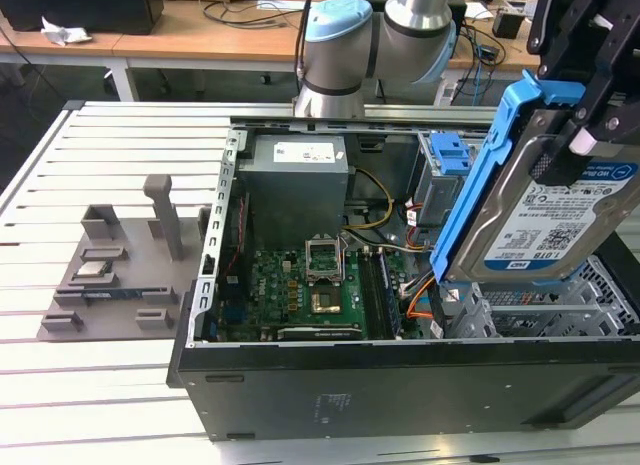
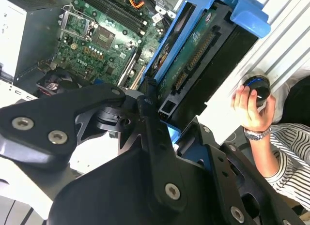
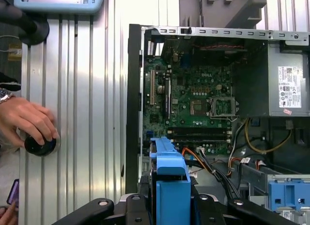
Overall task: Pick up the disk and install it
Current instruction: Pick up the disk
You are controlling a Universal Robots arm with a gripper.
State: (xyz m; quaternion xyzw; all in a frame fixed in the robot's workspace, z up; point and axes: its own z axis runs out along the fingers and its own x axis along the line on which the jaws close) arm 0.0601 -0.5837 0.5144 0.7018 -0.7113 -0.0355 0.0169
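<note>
Closest to the exterior camera, at the exterior view's right, the disk (image 1: 545,225) hangs on edge and tilted, its white-and-blue label facing the lens and its blue frame running up the side. The gripper (image 1: 572,150) is clamped on its upper part. The disk's lower edge sits over the grey drive cage (image 1: 540,305) at that end of the open computer case (image 1: 330,390); whether the two touch cannot be told.

The second wrist view shows the disk's other face (image 2: 203,46), with its dark underside and connector row, and the black fingers (image 2: 150,123) pressed against the frame. It also shows a person's hand (image 2: 249,106) resting on a black knob (image 2: 256,87) on the slatted worktop (image 2: 286,36).

In the first wrist view the frame's blue end (image 3: 170,176) shows, and the motherboard (image 3: 193,99) lies beyond it.

Farther off in the exterior view, at its left, a grey fixture (image 1: 110,275) stands on the worktop beside the case, carrying a small silver chip (image 1: 92,269).
</note>
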